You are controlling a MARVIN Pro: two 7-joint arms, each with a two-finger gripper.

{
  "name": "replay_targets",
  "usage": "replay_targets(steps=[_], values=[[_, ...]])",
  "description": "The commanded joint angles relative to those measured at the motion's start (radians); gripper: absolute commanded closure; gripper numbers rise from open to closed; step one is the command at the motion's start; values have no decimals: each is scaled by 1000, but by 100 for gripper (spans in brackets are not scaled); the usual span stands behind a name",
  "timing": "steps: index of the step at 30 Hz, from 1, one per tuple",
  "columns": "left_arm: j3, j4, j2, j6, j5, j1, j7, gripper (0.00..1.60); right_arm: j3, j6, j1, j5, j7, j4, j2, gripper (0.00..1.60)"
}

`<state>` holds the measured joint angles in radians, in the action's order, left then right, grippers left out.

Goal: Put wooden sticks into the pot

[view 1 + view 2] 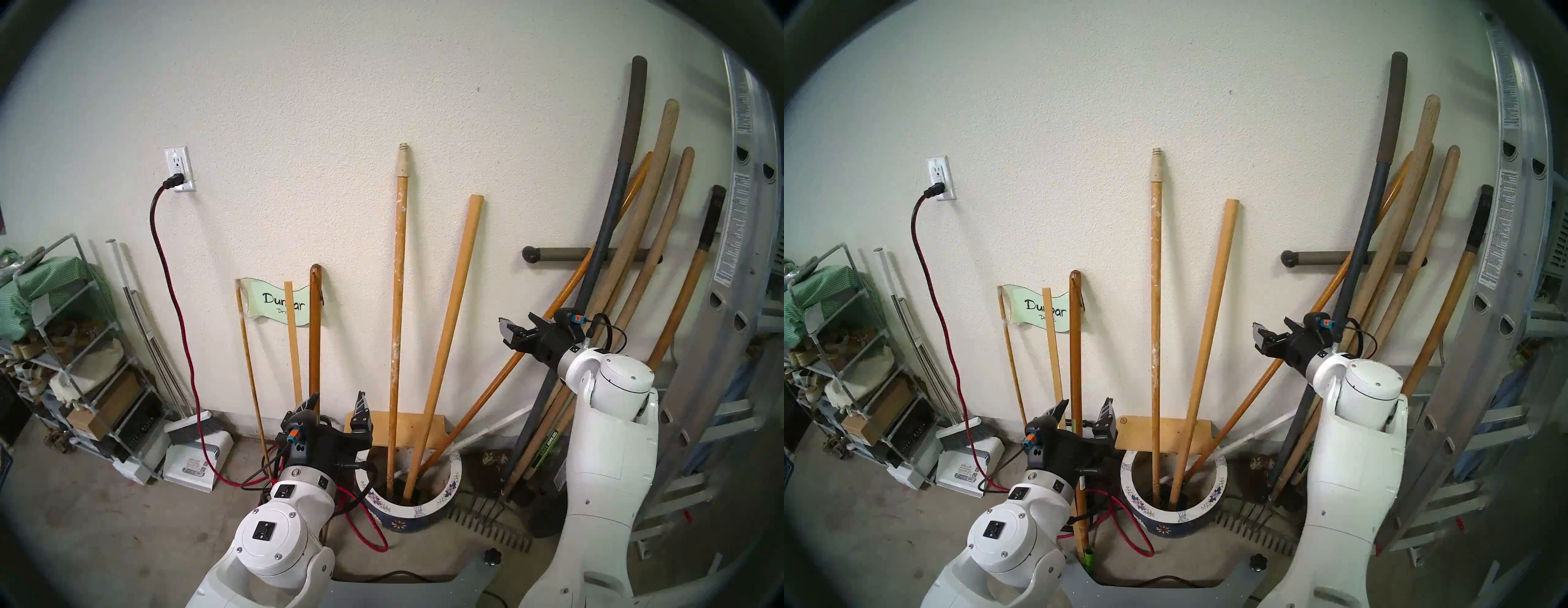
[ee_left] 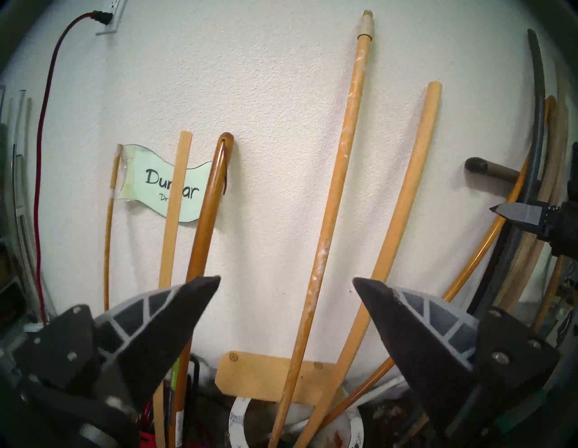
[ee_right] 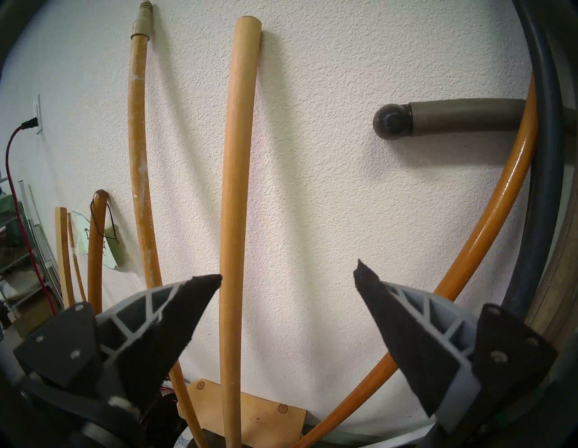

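The pot (image 1: 443, 494) stands on the floor by the wall: dark blue body, white flowered rim. It also shows in the head stereo right view (image 1: 1219, 475). Both wooden sticks stand in it and lean on the wall: the paint-flecked one with the beige threaded tip (image 1: 398, 297) (image 2: 337, 187) and the plain one (image 1: 456, 318) (image 3: 234, 187). My left gripper (image 1: 338, 397) (image 2: 286, 278) is open and empty, just left of the pot. My right gripper (image 1: 515, 329) (image 3: 287, 275) is open and empty, up and to the right of the plain stick, apart from it.
A glossy orange handle (image 1: 509, 369) also slants into the pot. A dark-brown stick (image 1: 315, 331), thin slats and a paper flag lean at the left. A tan board (image 1: 418, 429) sits behind the pot. Tool handles (image 1: 636, 254), a ladder (image 1: 742, 254), a rake (image 1: 488, 526), a red cable (image 1: 178, 318) and shelves (image 1: 76, 361) crowd the sides.
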<state>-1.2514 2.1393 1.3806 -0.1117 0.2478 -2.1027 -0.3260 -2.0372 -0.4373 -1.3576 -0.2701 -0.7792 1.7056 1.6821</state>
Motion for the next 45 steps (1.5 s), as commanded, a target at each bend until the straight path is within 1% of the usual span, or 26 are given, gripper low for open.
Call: replay_targets(steps=[1,16,45], values=[[28,34,-50,-28,32,-3,-62,0,1,0,-1,-1,-1,5,-1,0],[52,36,-79,-24,55,12,-108,0,1,0,-1,-1,-1,5,-1,0],[75,36,-110,-12,76,26,-146,0,1,0,-1,-2,-1,5,-1,0]])
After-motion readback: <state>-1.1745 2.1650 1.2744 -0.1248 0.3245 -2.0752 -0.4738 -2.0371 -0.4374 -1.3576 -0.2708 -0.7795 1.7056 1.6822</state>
